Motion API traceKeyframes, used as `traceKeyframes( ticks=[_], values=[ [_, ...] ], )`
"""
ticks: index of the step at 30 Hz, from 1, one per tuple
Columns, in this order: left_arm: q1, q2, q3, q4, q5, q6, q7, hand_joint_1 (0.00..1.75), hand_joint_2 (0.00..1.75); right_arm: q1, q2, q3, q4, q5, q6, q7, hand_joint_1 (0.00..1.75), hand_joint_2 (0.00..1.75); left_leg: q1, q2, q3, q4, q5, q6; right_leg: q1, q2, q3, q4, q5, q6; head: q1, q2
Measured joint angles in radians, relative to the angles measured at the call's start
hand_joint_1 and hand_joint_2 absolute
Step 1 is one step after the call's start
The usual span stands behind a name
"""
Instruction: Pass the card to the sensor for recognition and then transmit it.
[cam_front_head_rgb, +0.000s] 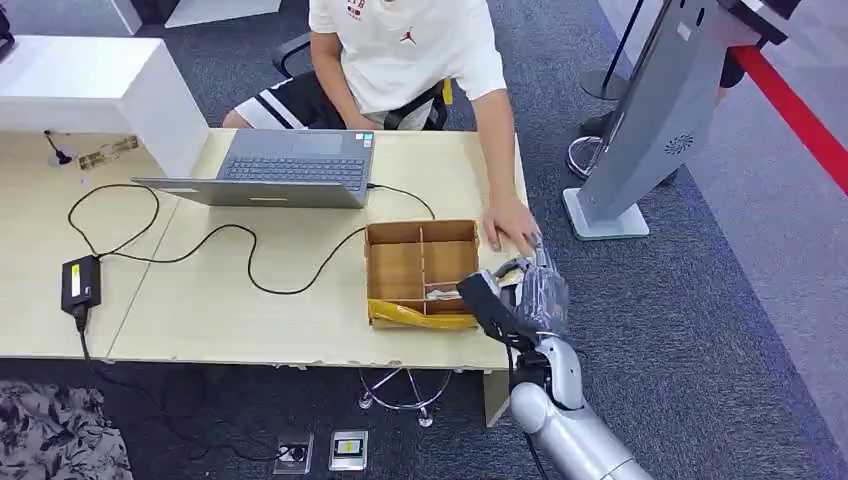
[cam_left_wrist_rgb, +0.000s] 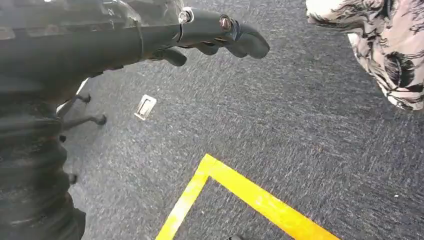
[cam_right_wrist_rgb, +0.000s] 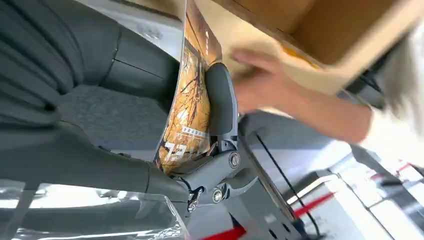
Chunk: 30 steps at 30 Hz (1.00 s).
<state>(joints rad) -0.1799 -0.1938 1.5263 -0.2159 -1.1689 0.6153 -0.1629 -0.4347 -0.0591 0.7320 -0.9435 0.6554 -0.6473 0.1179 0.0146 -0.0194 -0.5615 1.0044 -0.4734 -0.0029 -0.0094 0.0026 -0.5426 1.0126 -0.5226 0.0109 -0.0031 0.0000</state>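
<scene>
The right hand (cam_front_head_rgb: 520, 290) hovers at the desk's (cam_front_head_rgb: 250, 300) front right corner, just beside the right wall of the cardboard divider box (cam_front_head_rgb: 421, 272). In the right wrist view its thumb and a dark finger (cam_right_wrist_rgb: 221, 102) pinch an orange-brown printed card (cam_right_wrist_rgb: 191, 95), which bows slightly between them. A person's hand (cam_front_head_rgb: 512, 225) lies flat on the desk's right edge, just behind the robot's hand and near the box's rear right corner. The box sits close to the front edge; an open laptop (cam_front_head_rgb: 290, 168) stands behind it toward the rear edge, and a black cable (cam_front_head_rgb: 250, 262) loops across the middle. Right of the desk is open grey carpet, with a grey kiosk stand (cam_front_head_rgb: 650, 110) well apart. The left hand (cam_left_wrist_rgb: 210, 32) hangs over carpet, its fingers stretched out and holding nothing, above a yellow tape line (cam_left_wrist_rgb: 250, 195).
</scene>
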Motion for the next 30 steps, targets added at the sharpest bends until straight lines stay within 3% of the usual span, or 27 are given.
traceKeyframes(
  ticks=[8, 15, 17, 21, 27, 30],
  values=[
    [0.001, 0.006, 0.0, 0.001, -0.061, 0.0, -0.028, 0.0, 1.75, -0.06, -0.013, -0.001, -0.247, 0.199, 0.11, 0.085, 1.75, 1.75, 0.0, 0.001, 0.0, 0.0, 0.0, 0.0, 0.0, 0.001, 0.0, 0.0, 0.0, 0.0, 0.0, 0.0],
    [0.001, 0.01, -0.001, 0.009, -0.07, 0.0, -0.038, 0.0, 1.75, -0.151, 0.018, 0.025, -0.282, 0.283, 0.193, 0.105, 1.75, 1.75, 0.0, 0.0, 0.0, 0.0, 0.0, 0.0, 0.0, 0.002, 0.001, 0.0, 0.0, 0.0, 0.0, 0.0],
    [0.001, 0.011, -0.001, 0.01, -0.071, 0.0, -0.038, 0.0, 1.75, -0.175, 0.031, 0.036, -0.278, 0.297, 0.245, 0.112, 1.75, 1.75, 0.0, 0.001, -0.001, 0.0, 0.0, 0.0, 0.0, 0.003, 0.0, 0.001, 0.0, 0.0, 0.0, 0.0],
    [-0.005, 0.013, -0.001, 0.015, -0.071, 0.0, -0.05, 0.0, 1.75, -0.263, 0.096, 0.084, -0.193, 0.342, 0.356, 0.132, 1.75, 1.75, 0.001, 0.002, 0.0, 0.0, 0.0, 0.0, 0.001, 0.004, 0.0, 0.001, 0.0, 0.0, 0.0, 0.0],
    [-0.006, 0.016, -0.002, 0.026, -0.079, 0.0, -0.059, 0.0, 1.75, -0.364, 0.219, 0.163, 0.065, 0.428, 0.377, 0.185, 1.75, 1.75, 0.001, 0.001, 0.0, 0.0, 0.0, 0.0, 0.002, 0.003, 0.0, 0.001, 0.0, 0.0, 0.001, 0.0],
    [-0.005, 0.017, -0.001, 0.031, -0.079, 0.0, -0.06, 0.0, 1.75, -0.39, 0.248, 0.179, 0.154, 0.433, 0.376, 0.212, 1.75, 1.75, 0.001, 0.001, -0.001, 0.0, 0.0, 0.0, 0.001, 0.003, 0.0, 0.001, 0.0, 0.0, 0.0, 0.0]
  ],
)
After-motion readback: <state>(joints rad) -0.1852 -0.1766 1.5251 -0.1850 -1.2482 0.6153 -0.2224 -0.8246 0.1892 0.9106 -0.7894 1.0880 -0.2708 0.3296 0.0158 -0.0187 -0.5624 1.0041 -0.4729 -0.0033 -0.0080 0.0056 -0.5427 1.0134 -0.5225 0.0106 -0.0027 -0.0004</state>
